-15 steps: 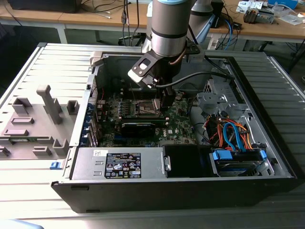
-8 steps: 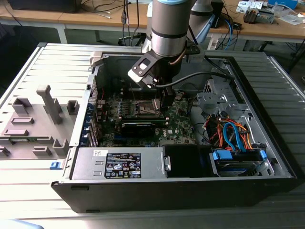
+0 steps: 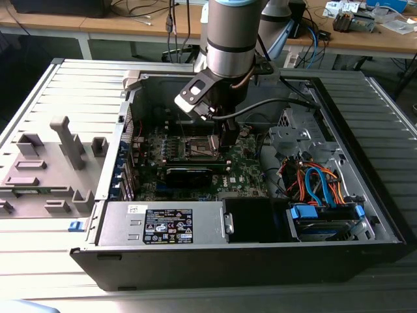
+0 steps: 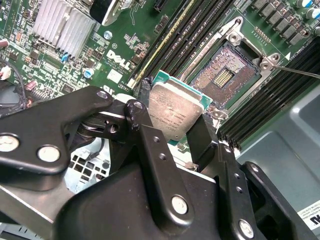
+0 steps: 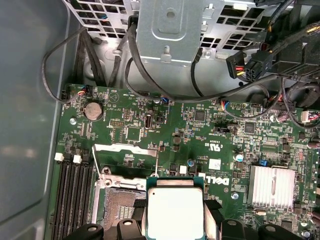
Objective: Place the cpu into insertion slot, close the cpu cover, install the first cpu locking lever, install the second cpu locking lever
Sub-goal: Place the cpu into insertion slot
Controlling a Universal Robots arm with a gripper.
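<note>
While the arm [image 3: 231, 39] reaches into the open computer case [image 3: 260, 261], gripper [image 4: 172, 127]: fingers [image 4: 202, 140] closed on two opposite edges of the cpu [image 4: 176, 107].
Cpu position: held off the board, just beside the insertion slot [image 4: 225, 75], not seated; mid-frame in the exterior view.
Insertion slot: bare, contacts exposed.
Handling: likely light, rigid, delicate underneath; the edges are the safe hold.

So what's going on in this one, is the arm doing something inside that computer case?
The arm's gripper is shut on the cpu, gripping it by two opposite edges above the motherboard inside the open computer case. The insertion slot is uncovered and empty right beside the chip, with its contacts showing. The cpu is not yet seated in it.
</note>
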